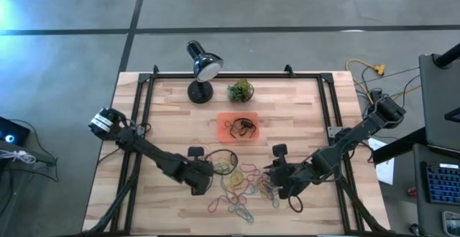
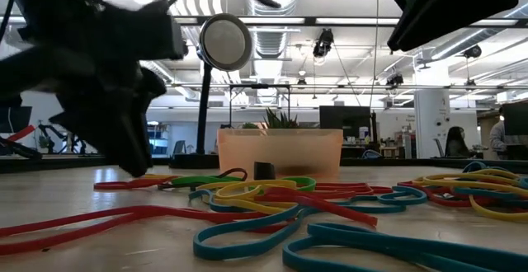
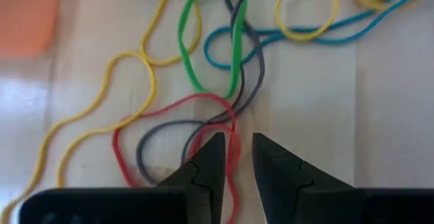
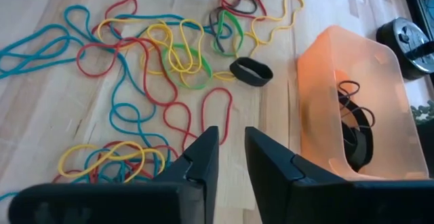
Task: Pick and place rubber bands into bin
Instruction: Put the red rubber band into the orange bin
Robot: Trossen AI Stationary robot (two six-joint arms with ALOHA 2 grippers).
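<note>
The high camera looks straight down on the whole counter [image 1: 172, 100]. The low one sits level at its edge. Each wrist camera hovers close; all share the rubber bands [image 4: 156, 54] near 6 o'clock.

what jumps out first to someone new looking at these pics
The tangle of coloured rubber bands on the near half of the wooden table, spread between the two arms. Just beyond it sits the orange bin, already holding a few dark bands. The left claw hangs low over a red band with a narrow gap between its fingers.
</note>
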